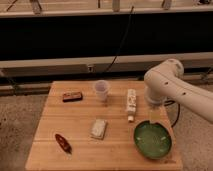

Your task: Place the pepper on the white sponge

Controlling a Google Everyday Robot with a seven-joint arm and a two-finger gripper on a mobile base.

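Note:
The pepper (62, 142), small, dark red and glossy, lies near the front left corner of the wooden table (75, 120). The white sponge (99, 128) rests flat in the middle of the table, to the right of the pepper and a little farther back, apart from it. My white arm reaches in from the right. Its gripper (156, 116) hangs over the table's right side, just behind the green bowl (152, 140), far from both pepper and sponge. It is open and holds nothing.
A translucent cup (101, 90) stands at the back centre. A narrow white bottle (131, 104) lies beside my arm. A flat brown-red bar (72, 96) sits at the back left. Behind the table runs a dark wall with a cable.

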